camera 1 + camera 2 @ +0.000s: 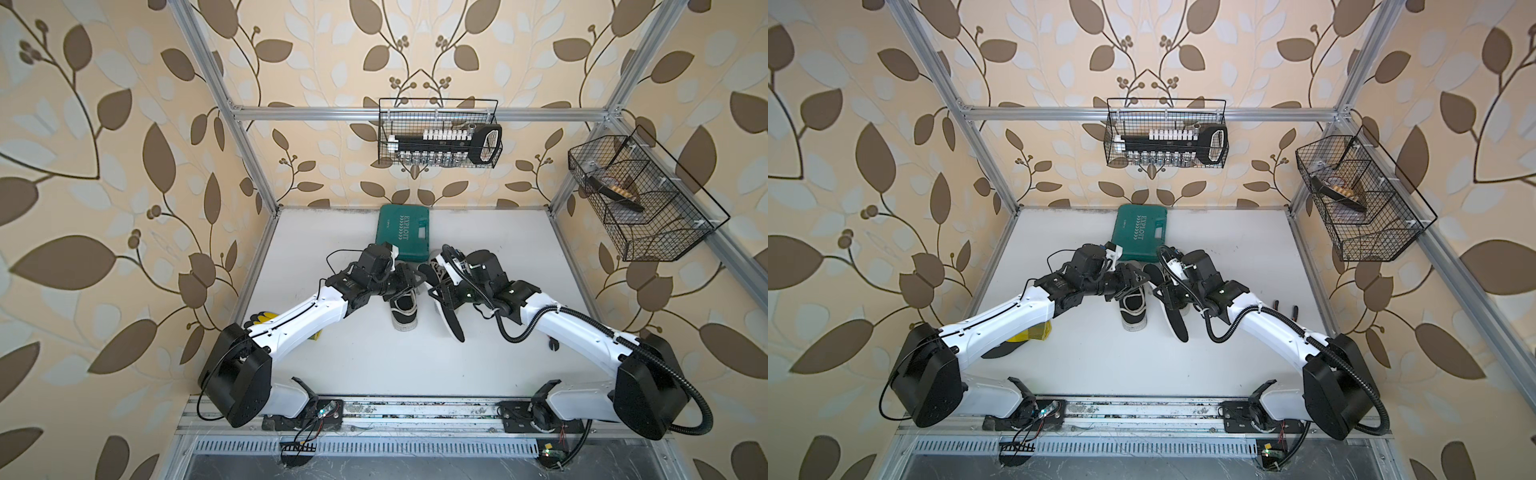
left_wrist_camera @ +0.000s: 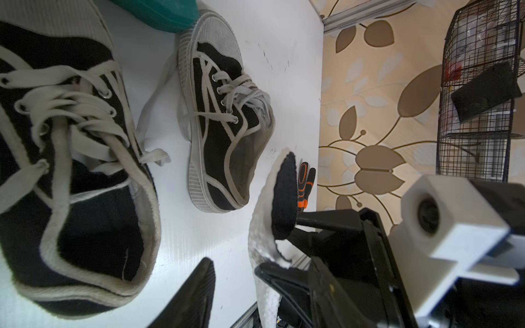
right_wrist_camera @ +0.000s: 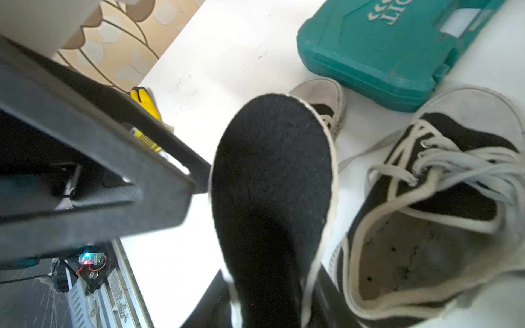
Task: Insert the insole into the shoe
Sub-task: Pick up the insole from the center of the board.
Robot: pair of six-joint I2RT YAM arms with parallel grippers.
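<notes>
Above the table (image 1: 332, 365), the insole is held off the surface and is not yet in a shoe.
The right gripper (image 2: 279, 245) is clamped across the insole (image 3: 270, 176), which is tilted beside the shoe (image 3: 420, 255) with the bare footbed. The left gripper (image 1: 411, 277) has its jaws parted and grips nothing I can see. My call is that this step lines the free end up with that shoe's mouth. I'd tip that end down, feed it under the tongue, slide it forward low, then let the rear drop. The second shoe (image 1: 403, 313) sits near, so I'd avoid nudging it. The left gripper could steady the collar.
</notes>
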